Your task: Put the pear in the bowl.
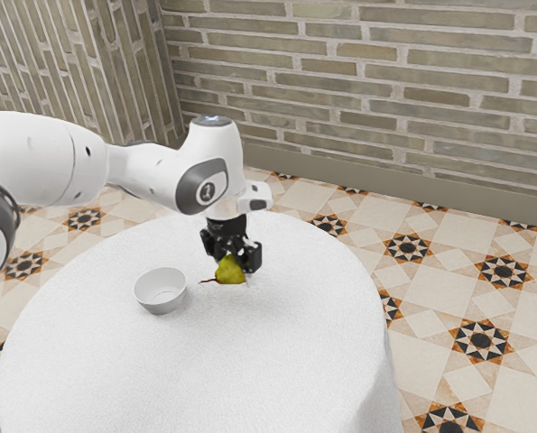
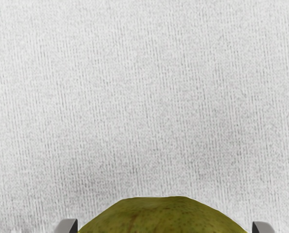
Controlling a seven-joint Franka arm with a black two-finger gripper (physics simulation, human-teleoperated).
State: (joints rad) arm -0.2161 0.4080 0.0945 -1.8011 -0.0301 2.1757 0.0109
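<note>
Pear (image 1: 229, 271) under and partly behind the claw (image 1: 232, 253), at or just above the white surface (image 1: 286, 361); contact with the cloth can't be settled. Bowl (image 1: 161, 290) near it, upright, toward the exterior view's left; pear outside it.

Claw state: you can't tell from here whether it has gripped the pear or only stands around it. Check that before you lift.

Handling, by judgement: moderate weight for its size, firm, smooth skin that could roll or slip under a light or off-centre squeeze. Bruises sooner than it breaks, so steady moderate pressure is enough. Take it across the thick part of the body, both sides evenly, close to the middle of its weight. Leave the stem (image 1: 209, 281) alone; too thin to carry anything. The tapering neck would let the body swing or squirt out.

Pointing: thin dark-red stem runs out low toward the exterior view's left, roughly to the bowl's side. Read from that, the long axis probably lies near level, stem end bowlward, fat end away. Part of the body is hidden by the claw, so you can't fix the exact tilt.
</note>
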